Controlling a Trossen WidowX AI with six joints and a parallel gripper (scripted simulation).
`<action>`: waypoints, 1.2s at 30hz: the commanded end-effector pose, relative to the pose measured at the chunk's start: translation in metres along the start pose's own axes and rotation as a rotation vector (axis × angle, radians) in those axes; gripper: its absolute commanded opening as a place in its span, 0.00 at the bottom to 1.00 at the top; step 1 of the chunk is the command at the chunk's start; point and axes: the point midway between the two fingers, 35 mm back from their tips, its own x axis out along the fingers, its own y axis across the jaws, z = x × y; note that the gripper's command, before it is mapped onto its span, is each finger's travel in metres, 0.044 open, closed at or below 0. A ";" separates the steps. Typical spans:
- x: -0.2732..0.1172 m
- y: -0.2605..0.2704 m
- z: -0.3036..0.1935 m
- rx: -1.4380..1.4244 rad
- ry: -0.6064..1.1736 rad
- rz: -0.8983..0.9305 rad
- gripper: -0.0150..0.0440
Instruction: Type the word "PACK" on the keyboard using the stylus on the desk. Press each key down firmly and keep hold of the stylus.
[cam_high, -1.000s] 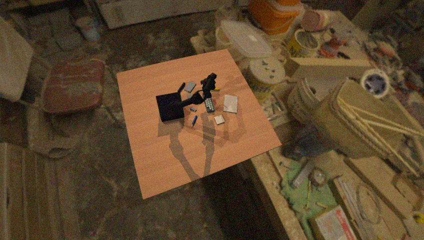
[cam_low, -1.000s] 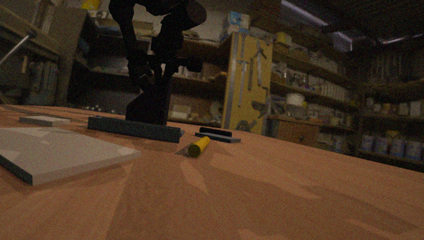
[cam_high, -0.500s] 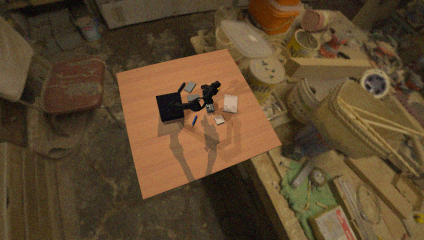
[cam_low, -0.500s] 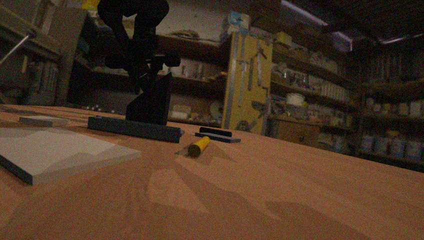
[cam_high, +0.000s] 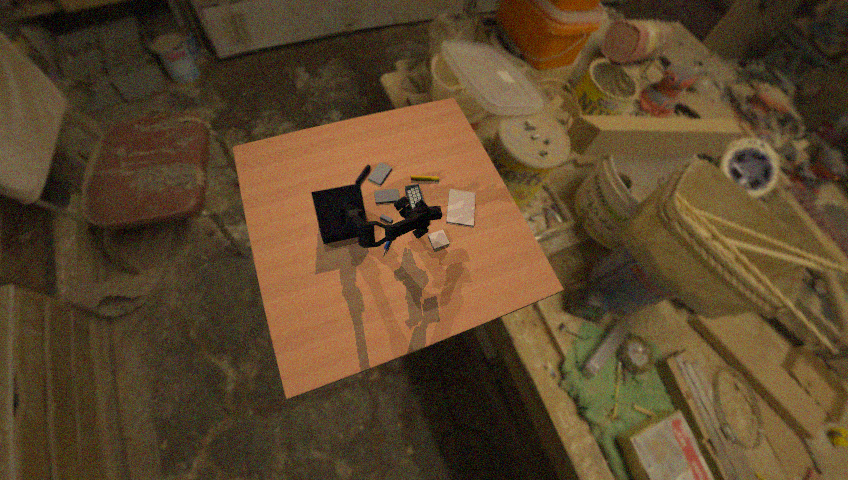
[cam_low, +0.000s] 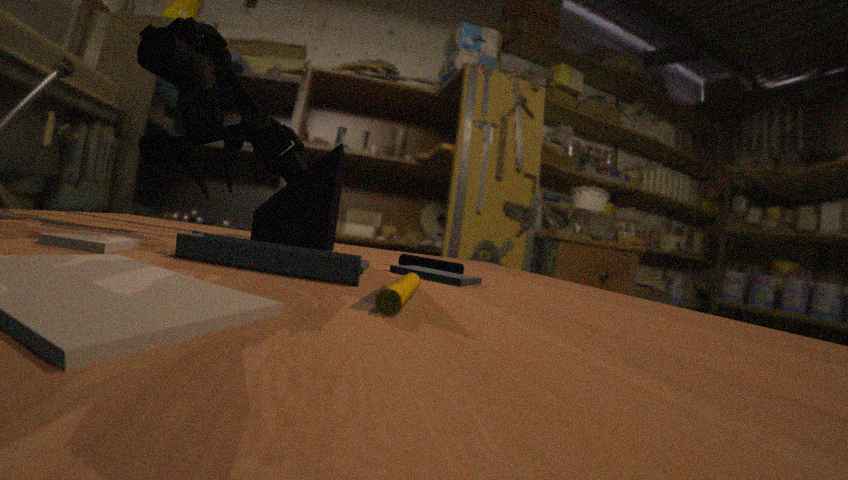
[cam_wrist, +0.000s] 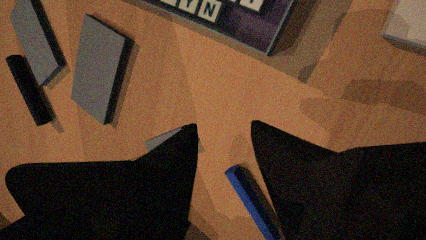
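Note:
The blue stylus (cam_high: 386, 245) (cam_wrist: 250, 200) lies on the desk. In the wrist view its lower end is hidden by the right finger. My gripper (cam_low: 217, 189) (cam_wrist: 224, 129) is partly open, with nothing between its fingertips. It hangs above the desk, and the stylus shows below and between the fingers in the wrist view. The keyboard (cam_high: 413, 191) (cam_low: 267, 259) (cam_wrist: 252, 30) lies ahead of the gripper. Only its near right corner, with the N key, shows in the wrist view. The arm partly covers it in the top view.
Grey blocks (cam_high: 386, 196) (cam_wrist: 100, 70) and a black cylinder (cam_high: 363, 174) (cam_low: 430, 263) (cam_wrist: 30, 90) lie left of the keyboard in the wrist view. A yellow cylinder (cam_high: 424, 178) (cam_low: 397, 293), a white pad (cam_high: 461, 208) (cam_low: 119, 309) and a small pale block (cam_high: 438, 239) (cam_low: 89, 241) are also on the desk.

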 end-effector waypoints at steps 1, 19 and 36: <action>-0.008 -0.020 -0.062 -0.243 -0.132 0.018 0.51; -0.013 -0.021 -0.140 -0.630 -0.248 -0.190 0.51; -0.007 -0.023 -0.142 -0.630 -0.247 -0.190 0.51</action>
